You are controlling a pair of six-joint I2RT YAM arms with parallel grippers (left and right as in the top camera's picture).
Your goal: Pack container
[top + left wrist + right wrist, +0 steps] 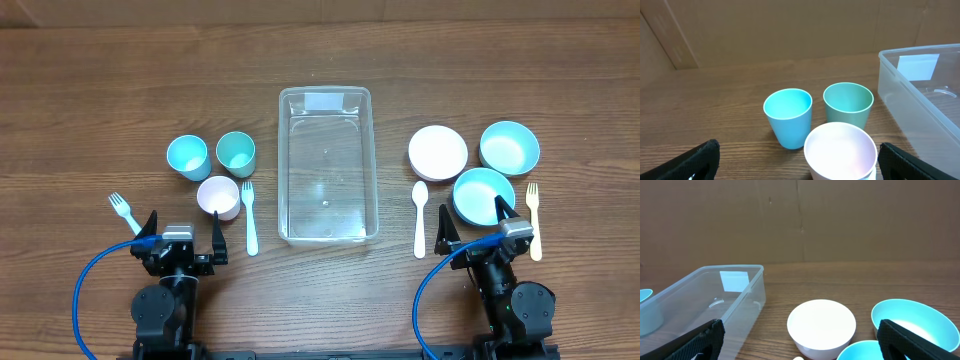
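Container (327, 190) sits dead centre, empty, cups (187, 157) at its nine o'clock, bowls (508, 146) at three — sorted, I'd guess, so each arm serves its own side. Left gripper (185, 224) and right gripper (472, 215) both spread wide, holding nothing.

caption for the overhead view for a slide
Empty container flanked by cups and bowls; left gripper and right gripper both open

Wooden table (90, 90) with dishes on both sides of a bin
The clear plastic container (284, 170) sits dead center. On its left are a light-blue cup (187, 157), a teal cup (236, 153) and a pale pink cup (218, 197), all bunched together. A pale blue utensil (249, 215) lies beside them, with a white fork (124, 212) further out. On the right are a white bowl (437, 152), a far blue bowl (509, 147), a near blue bowl (478, 190), a white spoon (420, 218) and a cream fork (534, 220).
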